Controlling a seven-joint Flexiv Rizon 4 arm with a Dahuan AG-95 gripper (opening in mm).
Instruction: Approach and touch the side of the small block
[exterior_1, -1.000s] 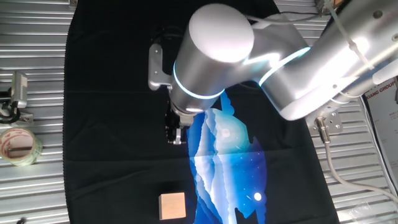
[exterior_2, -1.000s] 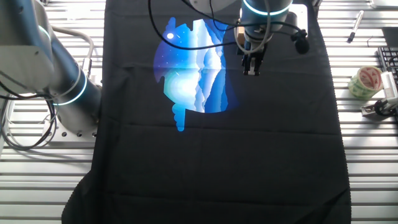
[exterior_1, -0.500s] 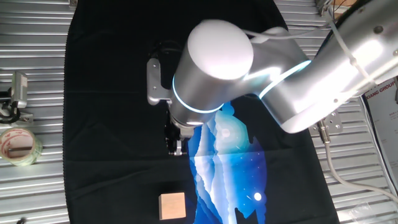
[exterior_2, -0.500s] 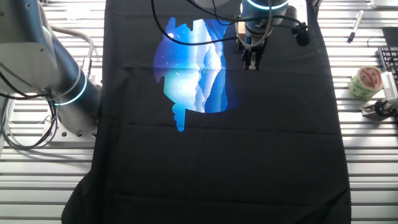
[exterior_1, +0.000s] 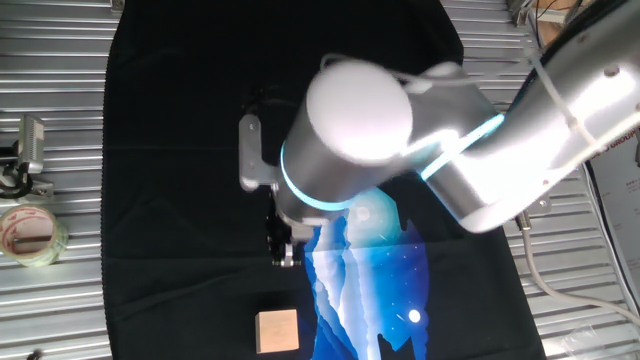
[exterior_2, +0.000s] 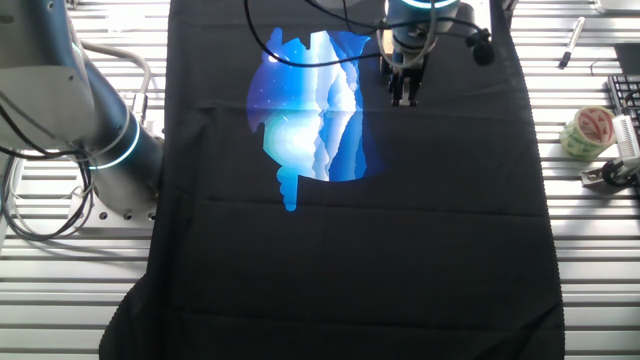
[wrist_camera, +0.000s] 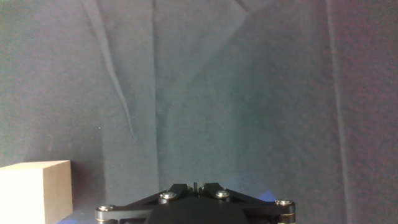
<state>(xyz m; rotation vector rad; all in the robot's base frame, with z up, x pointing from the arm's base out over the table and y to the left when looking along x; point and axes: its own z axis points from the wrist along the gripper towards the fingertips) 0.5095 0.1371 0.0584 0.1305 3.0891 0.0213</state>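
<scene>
Hand view shows the small block (wrist_camera: 35, 191) at the lower left, off to the left of the end effector and clear of it, resting on the black cloth (wrist_camera: 249, 93) that covers the desk. The linkage base of the end effector shows at the bottom edge here, and the closed fingertips themselves are in sight at the bottom centre of this view.

One fixed view, read from left to right: a roll of clear tape (exterior_1: 30, 233) lies on the bare ribbed desk (exterior_1: 60, 320), well apart from the end effector. Next comes the end effector (exterior_1: 285, 255), hanging under the big silver wrist joint, with the block (exterior_1: 277, 330) just ahead of its tip and a strip of cloth between them. To the right of the tip spreads a blue printed patch (exterior_1: 370, 270) on the cloth.

From the other fixed view the fingers (exterior_2: 403, 90) look pressed close together, with little or no gap.

My judgement: the approach is under way but unfinished. No contact is visible, and the remaining gap has yet to be crossed for the tip to meet a side face.
</scene>
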